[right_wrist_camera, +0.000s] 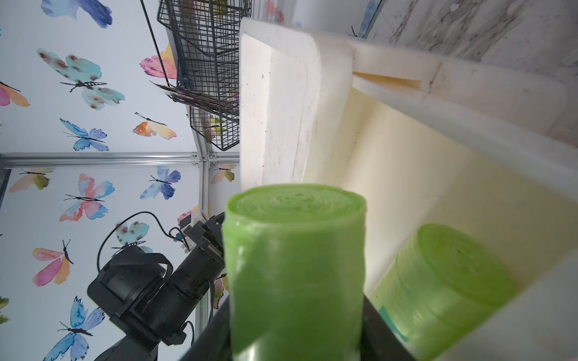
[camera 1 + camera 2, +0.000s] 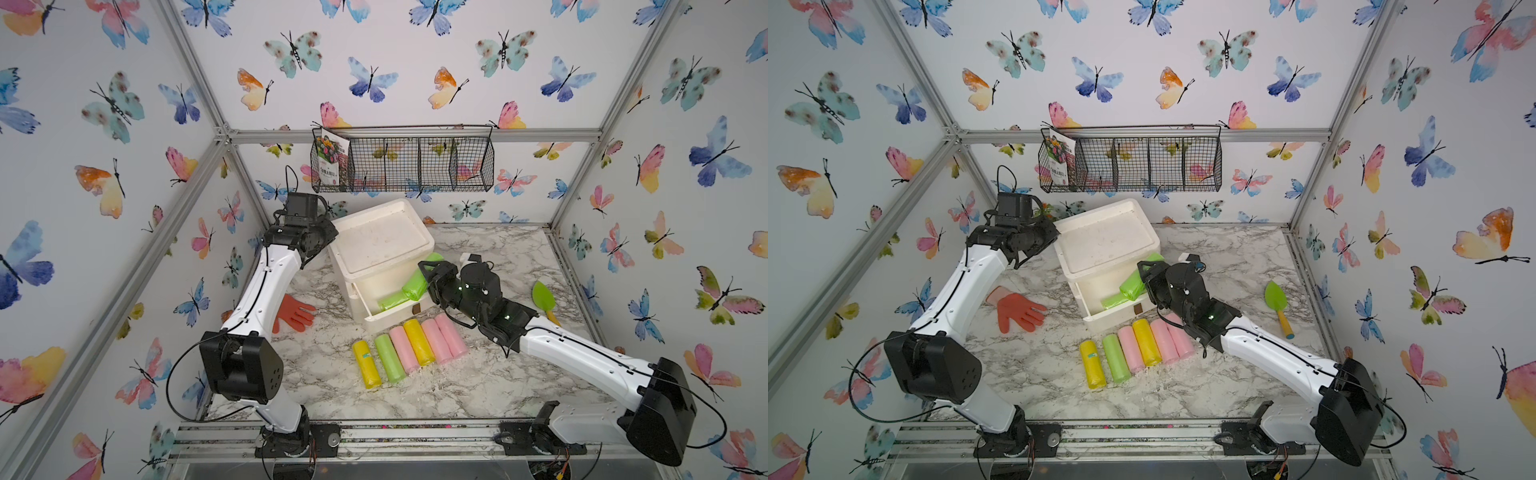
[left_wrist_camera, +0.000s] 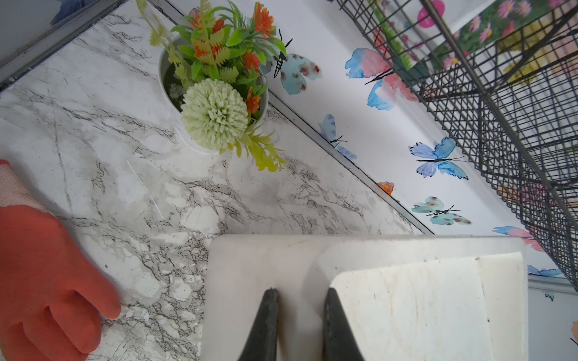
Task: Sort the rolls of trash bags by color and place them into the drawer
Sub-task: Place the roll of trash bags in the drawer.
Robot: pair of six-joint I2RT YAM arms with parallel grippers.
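Right wrist view: clamps green roll [image 1: 294,265] mid-length in right claw [image 1: 297,328] above drawer [image 1: 438,187], toward worktop's [image 2: 415,395] far edge. Likely light, squashy, slick. Pinches cabinet [image 3: 266,256] rim with left claw [image 3: 300,292].

Both arms look alike. The left arm [image 2: 266,286], rooted at seven o'clock on the table, and the right arm [image 2: 582,357], rooted at five o'clock, wear glossy white shells between chunky black joints [image 2: 239,365]. Small dark screws [image 2: 273,259] dot the white shells. A thin black cable [image 2: 168,382] is clipped along each arm and bulges out in a loop by the big joints, whose covers carry a cluster of round holes [image 2: 272,376]. Green lights [image 2: 467,286] glow on the right arm's black wrist. A boxy black camera [image 2: 302,204] tops the left wrist. The left gripper [image 3: 301,290] ends in two black, tapering fingers [image 3: 266,328]. A black base [image 2: 286,440] foots each arm.
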